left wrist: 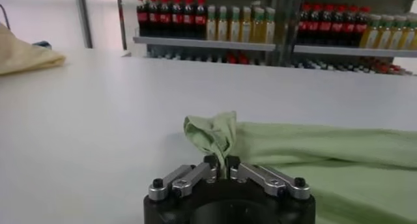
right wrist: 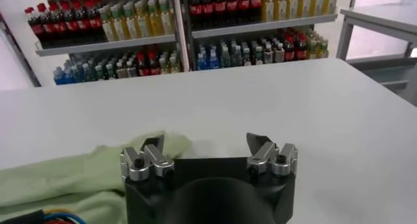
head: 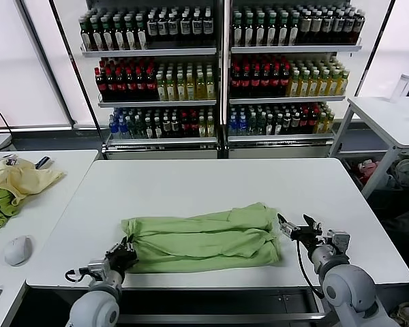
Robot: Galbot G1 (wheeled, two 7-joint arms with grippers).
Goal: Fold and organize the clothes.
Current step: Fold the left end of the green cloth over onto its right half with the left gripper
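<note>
Left pincer (left wrist: pixel 221 168) clamped on shirt (head: pixel 204 238) corner; right pincer (right wrist: pixel 207 147) wide at opposite edge.

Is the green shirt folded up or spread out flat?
Folded. The green shirt lies on the white table as a long, narrow, layered band, no sleeves sticking out. The left gripper pinches one end.

Item: light green shirt (head: pixel 204 238) of soft fabric, folded into a long band.
Pose: lying flat, wrinkled, lengthwise along the bench's near edge.
Place: middle of the near half of the bench.
Left end: one corner bunched and lifted upright.
</note>
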